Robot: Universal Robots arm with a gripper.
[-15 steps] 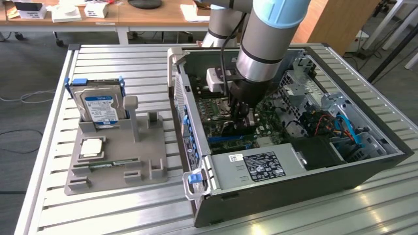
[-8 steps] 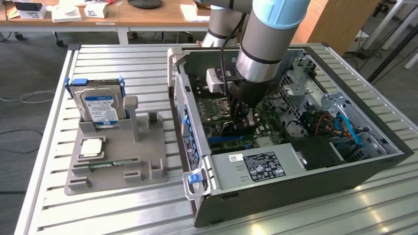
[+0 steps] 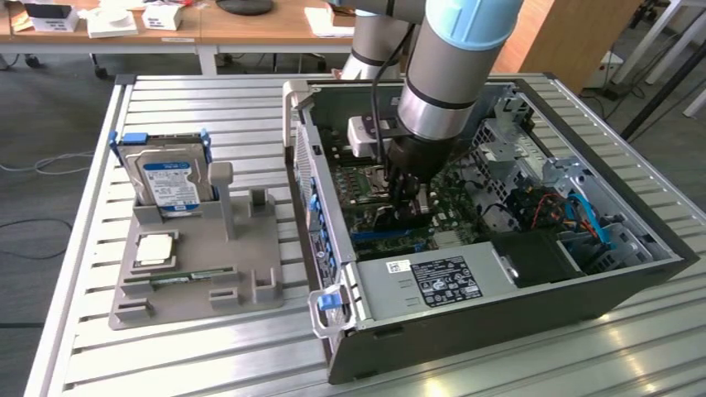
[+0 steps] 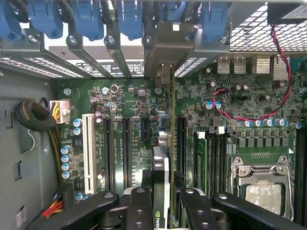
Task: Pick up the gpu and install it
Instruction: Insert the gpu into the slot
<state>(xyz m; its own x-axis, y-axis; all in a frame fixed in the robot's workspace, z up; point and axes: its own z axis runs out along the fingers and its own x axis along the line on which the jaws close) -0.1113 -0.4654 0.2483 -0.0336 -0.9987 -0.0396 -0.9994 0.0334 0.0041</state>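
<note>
The gripper (image 3: 406,192) is down inside the open computer case (image 3: 485,339), which stands at the worktop's (image 3: 210,107) edge on the exterior view's right. From that camera the arm's (image 3: 447,83) bulk covers most of what hangs below it. In the wrist view the gpu (image 4: 161,165) shows edge-on as a thin dark card. The black fingers (image 4: 139,208) sit close on either side of it, so the jaws are partly closed and clamped on the card (the contact itself is cut off by the picture's edge). The card stands upright over the motherboard (image 4: 134,100), between its long slots. Its pale bracket (image 4: 168,40) is up against the case's rear wall, under the row of blue clips (image 4: 129,17). Whether its lower edge sits in a slot is hidden. Toward the worktop's opposite edge, a grey holder (image 3: 210,248) keeps a hard drive (image 3: 171,180) upright.
</note>
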